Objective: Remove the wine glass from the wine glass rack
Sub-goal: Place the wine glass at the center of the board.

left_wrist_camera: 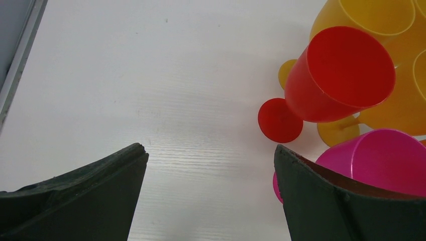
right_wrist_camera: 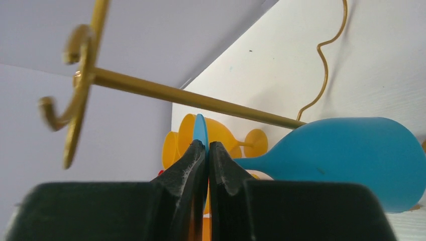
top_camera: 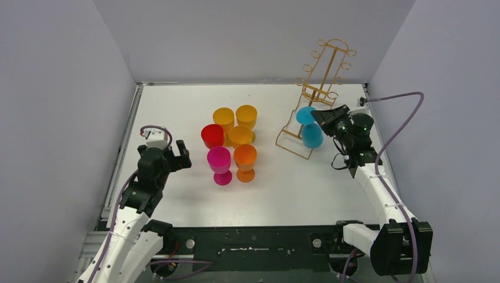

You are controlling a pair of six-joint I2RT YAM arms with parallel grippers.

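- Top external view: the right gripper (top_camera: 315, 116) is pinching the round foot of the blue plastic wine glass (top_camera: 312, 137). The glass is hanging bowl-down against the lower part of the gold wire wine glass rack (top_camera: 314, 93), near the far right corner of the white table (top_camera: 177, 106).
- The left gripper (top_camera: 171, 150) is hovering near the table's left edge, and a cluster of six yellow, orange, red and pink plastic glasses (top_camera: 236, 141) is standing at the table's middle.
- Left wrist view: the left gripper's fingers (left_wrist_camera: 100, 196) are spreading wide over bare table and holding nothing. The red glass (left_wrist_camera: 341, 75) and the pink glass (left_wrist_camera: 382, 160) are sitting just beside the right-hand finger.
- Right wrist view: the right gripper's fingers (right_wrist_camera: 186, 165) are pressing almost together on the thin edge of the blue foot (right_wrist_camera: 200, 128). A gold rod (right_wrist_camera: 191, 98) of the rack is crossing behind the stem. I cannot tell whether the stem is already sitting free of its hook.
- The hold is taking in only a thin rim, so I judge that the glass is asking for a slow, level draw along the arm toward its open end. Twisting risks the foot slipping out, or the light frame dragging or tipping.
- The table is looking smooth, matte and white. Plain grey walls (right_wrist_camera: 150, 30) are closing in its left, far and right sides.
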